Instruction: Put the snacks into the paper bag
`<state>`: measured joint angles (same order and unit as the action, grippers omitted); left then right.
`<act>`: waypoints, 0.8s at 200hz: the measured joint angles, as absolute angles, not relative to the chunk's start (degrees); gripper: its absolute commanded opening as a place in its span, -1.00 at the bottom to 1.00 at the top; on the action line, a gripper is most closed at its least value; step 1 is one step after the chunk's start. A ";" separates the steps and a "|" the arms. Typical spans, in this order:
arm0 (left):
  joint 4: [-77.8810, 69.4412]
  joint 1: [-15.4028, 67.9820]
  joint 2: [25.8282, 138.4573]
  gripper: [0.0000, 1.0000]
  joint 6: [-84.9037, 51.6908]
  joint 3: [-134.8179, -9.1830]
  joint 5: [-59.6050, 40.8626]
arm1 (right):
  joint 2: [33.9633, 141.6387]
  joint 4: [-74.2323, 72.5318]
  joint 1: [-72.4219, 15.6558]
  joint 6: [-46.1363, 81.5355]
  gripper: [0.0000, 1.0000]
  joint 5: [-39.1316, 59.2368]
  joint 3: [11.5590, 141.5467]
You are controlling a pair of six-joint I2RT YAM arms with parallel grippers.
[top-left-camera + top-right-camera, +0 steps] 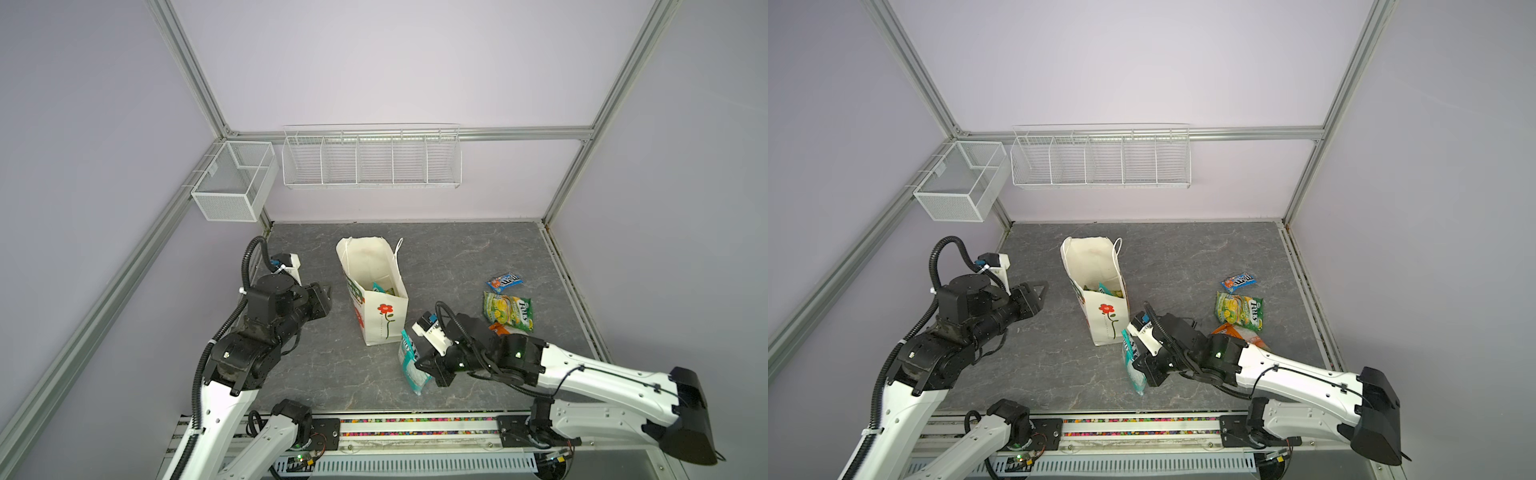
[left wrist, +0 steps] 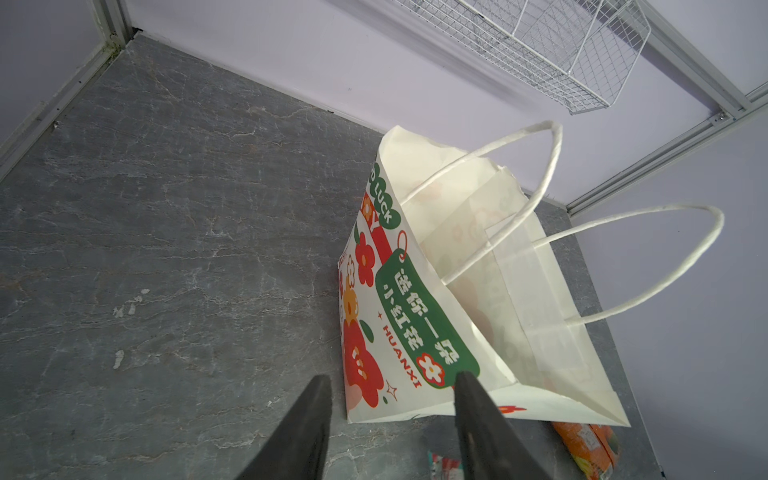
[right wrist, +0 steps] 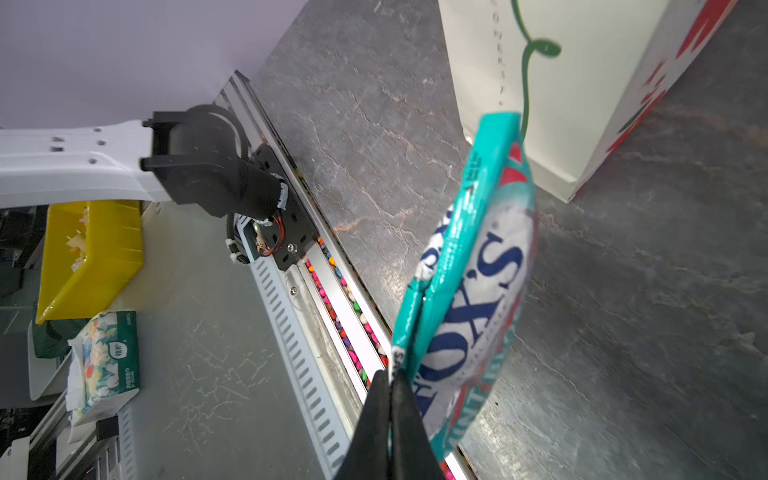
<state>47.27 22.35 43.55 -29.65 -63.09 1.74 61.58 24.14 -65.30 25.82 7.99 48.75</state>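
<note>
Paper bag (image 1: 384, 322) upright; green FOX'S pkt (image 1: 509, 311), blue M&M's (image 1: 504, 282) lie to its right. R fingers (image 3: 374, 415) clamped on teal pkt (image 3: 478, 270) beside bag, arm low; L fingers (image 2: 307, 424) apart, facing bag.

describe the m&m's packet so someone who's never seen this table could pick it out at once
Find the paper bag standing mid-table, then look to the right side of the grey table. The M&M's packet lies flat there, farthest back, just behind the green-yellow FOX'S packet: smaller than it and the only blue one.

Snacks (image 1: 508, 311) right of paper bag (image 1: 384, 328), some inside
</note>
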 measured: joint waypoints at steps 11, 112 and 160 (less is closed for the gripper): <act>47.53 22.33 42.87 -0.03 -29.50 -63.29 1.98 | 60.60 26.06 -65.30 24.82 -0.87 7.53 50.48; 48.38 22.17 40.56 -0.05 -29.02 -64.53 2.98 | 57.32 36.58 -65.30 16.67 -0.86 2.04 65.36; 48.40 22.15 40.05 -0.06 -28.71 -64.53 2.96 | 57.32 38.94 -65.30 13.76 -0.86 -0.21 71.05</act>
<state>48.40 22.15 40.05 -28.71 -64.53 2.96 57.32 38.94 -65.30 13.76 -0.21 71.05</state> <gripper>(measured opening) 0.474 0.069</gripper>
